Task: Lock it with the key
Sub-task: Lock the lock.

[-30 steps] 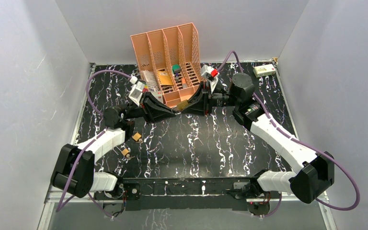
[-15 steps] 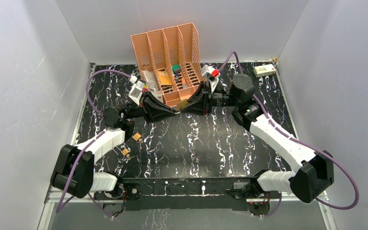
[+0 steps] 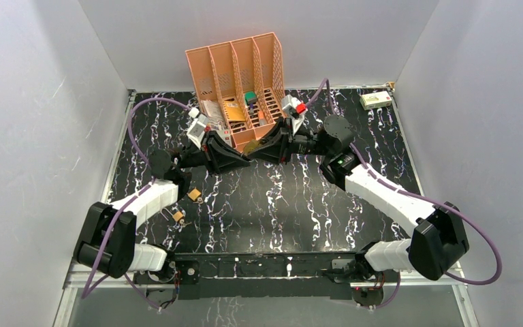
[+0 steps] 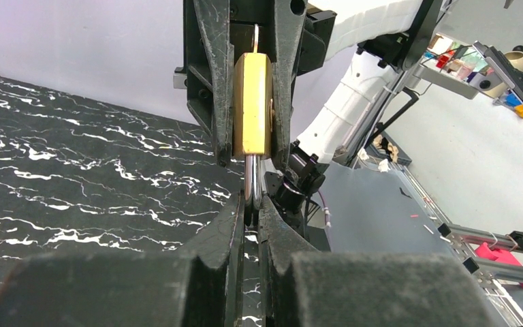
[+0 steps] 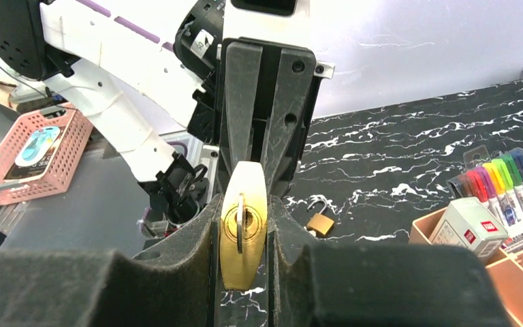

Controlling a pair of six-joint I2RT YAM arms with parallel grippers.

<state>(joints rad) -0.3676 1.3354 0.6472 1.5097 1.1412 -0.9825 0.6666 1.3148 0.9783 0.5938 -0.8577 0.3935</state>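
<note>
R gripper [image 5: 243, 208] is narrow, clamped on the brass body of the padlock [image 5: 243, 262], w/ the key [image 5: 240, 228] sitting in the keyhole on the end facing its wrist cam. L gripper [image 4: 250, 204] comes in from the opposite side, pinched near-shut on the steel shackle [image 4: 250, 178]. So the lock hangs in the air between the two arms, just in front of the orange rack [image 3: 238, 75] and above the table [image 3: 279, 204], not touching it. Left wrist cam shows a thin bit of the key past the far end of the body.

Step in hand, imo: closing the lock, w/ body & shackle each held and key in. Shackle is edge-on in the left wrist view, so can't tell if its free leg is seated or out.

Next move prob. needs the two grippers pressing toward each other along the shackle axis till it seats, kept aligned so the leg meets its hole. Turning or pulling the key needs a free gripper. Both are busy, so one has to let go first w/o dropping the lock. Key is thin & small, so a regrip calls for a square, careful pinch.

Spare padlock [image 5: 320, 223] lies on the table, not involved.
</note>
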